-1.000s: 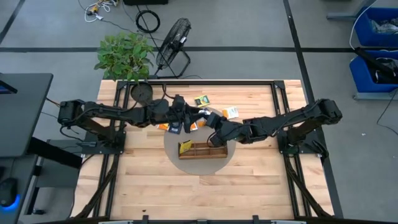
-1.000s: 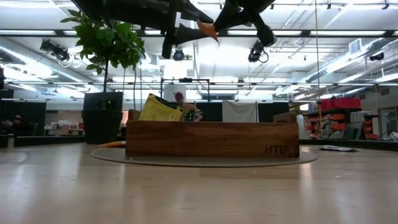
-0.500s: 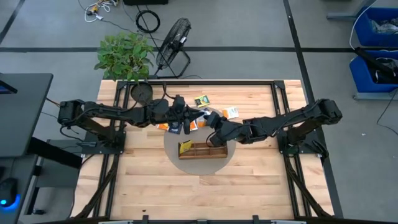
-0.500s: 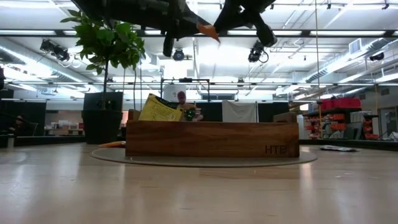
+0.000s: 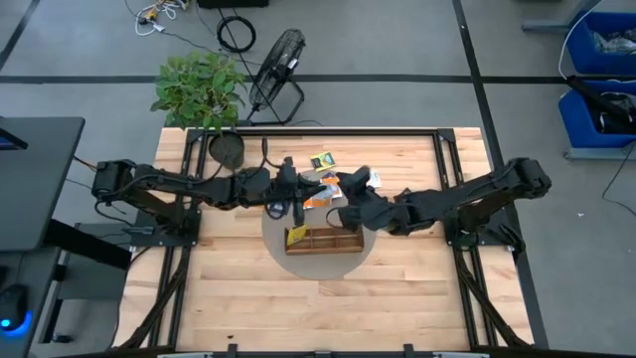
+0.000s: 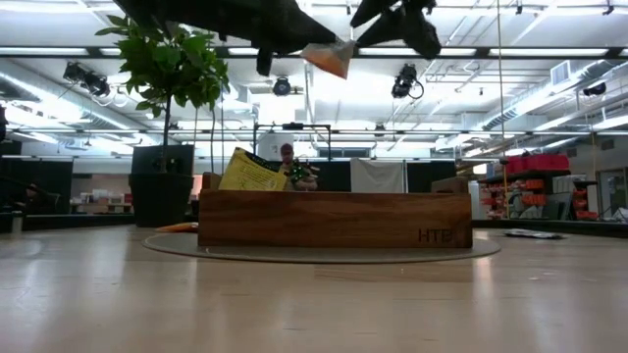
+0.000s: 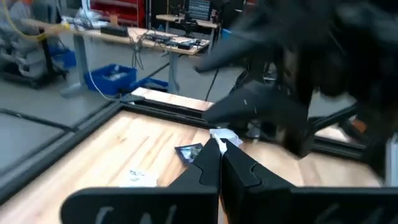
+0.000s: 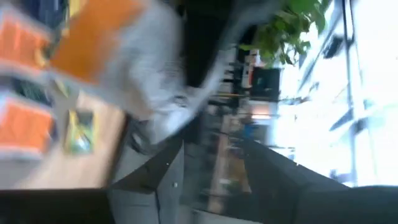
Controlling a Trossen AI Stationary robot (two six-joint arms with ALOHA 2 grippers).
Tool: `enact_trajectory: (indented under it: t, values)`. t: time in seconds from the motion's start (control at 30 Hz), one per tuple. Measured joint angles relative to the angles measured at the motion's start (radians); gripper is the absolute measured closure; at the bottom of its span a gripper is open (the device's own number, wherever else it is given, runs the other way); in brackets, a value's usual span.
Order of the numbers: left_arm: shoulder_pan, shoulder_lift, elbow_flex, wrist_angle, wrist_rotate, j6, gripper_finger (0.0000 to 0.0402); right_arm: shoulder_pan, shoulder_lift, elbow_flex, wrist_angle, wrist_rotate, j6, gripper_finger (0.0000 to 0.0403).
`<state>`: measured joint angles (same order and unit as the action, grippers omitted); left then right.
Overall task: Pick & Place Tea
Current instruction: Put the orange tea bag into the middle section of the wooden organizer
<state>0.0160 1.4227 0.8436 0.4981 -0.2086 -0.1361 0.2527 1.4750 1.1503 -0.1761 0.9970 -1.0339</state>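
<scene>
Low view shows the orange tea packet hanging high above the table, pinched at the tip of the left gripper, whose fingers are clenched tight on its edge. In the left wrist view those fingers meet with only a thin pale sliver between them. Just beside it, on the packet's other side, the right gripper has its fingers spread. In the right wrist view nothing lies between them, and the packet is a blur a little ahead of them, so that gripper is released. I judge the step in hand to be a handover between the grippers, to regrip the packet. Below both grippers, and toward the table's front edge from them, stands the wooden tray on a round grey mat. A yellow packet already leans in its left end compartment. The right arm leaves the other end in view, and that part is empty. The next move seems to call for the left gripper to hold the packet up until the right gripper has turned and taken it again, and only then let go. Beyond the grippers, more loose packets lie on the bare wood, and farther off are a plant and a fan.
</scene>
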Motion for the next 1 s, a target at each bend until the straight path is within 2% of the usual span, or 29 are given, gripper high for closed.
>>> enact_trajectory:
  t: [0.23, 0.33, 0.43, 0.57, 0.7, 0.77, 0.93, 1.0]
  values:
    - [-0.083, 0.0, 0.0, 0.006, -0.21, 0.175, 0.04, -0.058, -0.143, 0.0, -0.097, -0.245, 0.419, 0.0222]
    - [-0.105, 0.0, 0.0, 0.012, -0.277, 0.21, 0.0401, -0.132, -0.201, 0.0, -0.154, -0.477, 0.627, 0.0222]
    - [-0.119, 0.0, -0.011, 0.047, -0.297, 0.237, 0.0401, -0.212, -0.226, 0.0, -0.185, -0.699, 0.771, 0.0222]
    - [-0.127, 0.0, -0.114, 0.272, -0.322, 0.251, 0.0401, -0.287, -0.218, 0.0, -0.2, -0.939, 0.866, 0.0222]
    - [-0.118, 0.0, -0.229, 0.513, -0.299, 0.239, 0.0401, -0.303, -0.196, 0.0, -0.165, -1.004, 0.878, 0.0224]
    - [-0.112, -0.001, -0.259, 0.585, -0.274, 0.234, 0.0401, -0.308, -0.188, 0.0, -0.14, -1.029, 0.898, 0.0227]
    - [-0.109, -0.001, -0.27, 0.609, -0.204, 0.234, 0.0401, -0.33, -0.15, 0.001, -0.022, -1.088, 0.981, 0.0228]
    - [-0.109, -0.001, -0.27, 0.603, -0.186, 0.235, 0.0401, -0.338, -0.128, 0.022, -0.043, -1.098, 0.996, 0.0224]
